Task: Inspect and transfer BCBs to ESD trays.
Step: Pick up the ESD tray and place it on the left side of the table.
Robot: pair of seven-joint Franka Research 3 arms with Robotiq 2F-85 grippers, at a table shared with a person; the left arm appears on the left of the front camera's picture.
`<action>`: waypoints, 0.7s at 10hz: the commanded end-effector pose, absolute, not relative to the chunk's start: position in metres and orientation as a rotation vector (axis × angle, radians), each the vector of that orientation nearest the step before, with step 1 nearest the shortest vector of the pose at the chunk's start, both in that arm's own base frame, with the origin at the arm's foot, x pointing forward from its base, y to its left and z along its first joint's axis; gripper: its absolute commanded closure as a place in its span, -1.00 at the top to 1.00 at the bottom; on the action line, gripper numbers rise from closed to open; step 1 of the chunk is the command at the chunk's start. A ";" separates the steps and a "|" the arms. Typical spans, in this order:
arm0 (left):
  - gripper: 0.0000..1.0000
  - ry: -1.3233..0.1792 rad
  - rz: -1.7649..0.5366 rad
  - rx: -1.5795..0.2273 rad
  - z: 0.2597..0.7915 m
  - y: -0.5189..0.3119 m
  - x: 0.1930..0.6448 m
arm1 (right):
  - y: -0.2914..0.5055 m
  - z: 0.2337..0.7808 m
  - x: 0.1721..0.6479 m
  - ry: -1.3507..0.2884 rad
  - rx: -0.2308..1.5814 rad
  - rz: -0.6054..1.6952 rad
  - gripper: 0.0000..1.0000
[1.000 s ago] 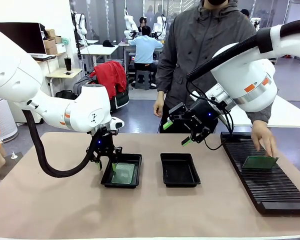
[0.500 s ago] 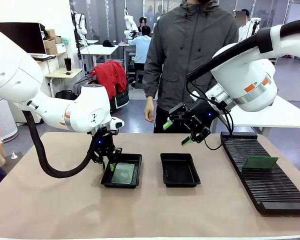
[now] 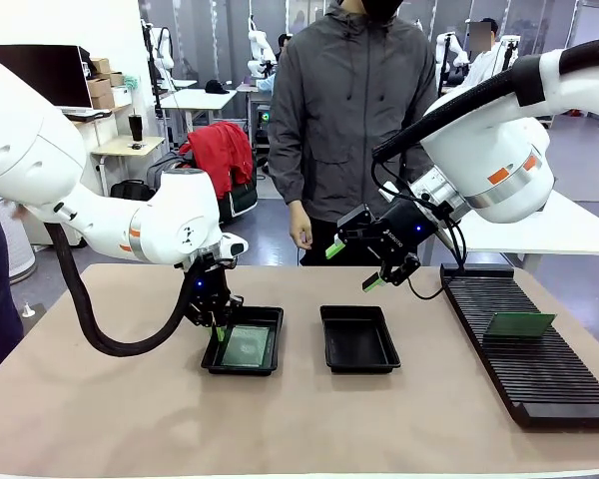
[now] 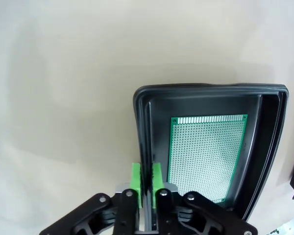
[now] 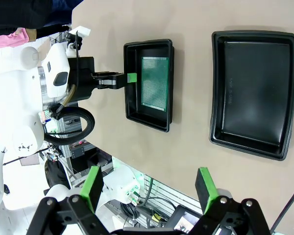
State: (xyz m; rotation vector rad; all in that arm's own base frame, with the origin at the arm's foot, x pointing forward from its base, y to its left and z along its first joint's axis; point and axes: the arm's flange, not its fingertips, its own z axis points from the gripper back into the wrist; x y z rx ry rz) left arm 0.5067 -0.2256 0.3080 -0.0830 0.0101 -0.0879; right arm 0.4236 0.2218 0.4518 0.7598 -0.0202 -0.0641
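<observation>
You are looking across the table [image 3: 100, 399] at a person [image 3: 349, 120] who is standing at the far side, hands hanging clear of the work. Along the right, the long ribbed rack [image 3: 539, 369] is carrying the second board [image 3: 519, 324], which is leaning in its slots. The right gripper [image 3: 354, 267] is hanging in the air between the rack and the middle tray [image 3: 357, 344], its jaws spread wide with nothing in them. The middle tray is lying bare. The left tray [image 3: 242, 370] is holding the first board [image 4: 206, 156], which is resting flat on its floor. The left gripper [image 4: 146, 177] is pinching that tray's left wall, one green pad outside the rim and one inside, drawn nearly together on the thin plastic.

Here is what you should be watching. You are gripping the tray by a single edge, so any lift or pull is likely to tip it, and the loose board could go sliding out or riding up a wall. The thin wall could also be slipping from the pads. Over at the rack, the leaning board is offering only a narrow edge, so a skewed approach risks knocking it flat.
</observation>
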 end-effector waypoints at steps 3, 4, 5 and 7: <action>-0.98 0.003 -0.097 -0.112 0.304 -0.223 0.503 | 0.222 0.453 0.425 -0.018 0.744 -0.071 1.00; -1.00 0.003 -0.095 -0.111 0.305 -0.223 0.503 | 0.222 0.453 0.425 -0.018 0.744 -0.071 1.00; -1.00 0.002 -0.094 -0.111 0.305 -0.223 0.503 | 0.222 0.453 0.425 -0.018 0.744 -0.071 1.00; -1.00 0.012 -0.087 -0.091 0.308 -0.226 0.507 | 0.222 0.453 0.425 -0.018 0.744 -0.071 1.00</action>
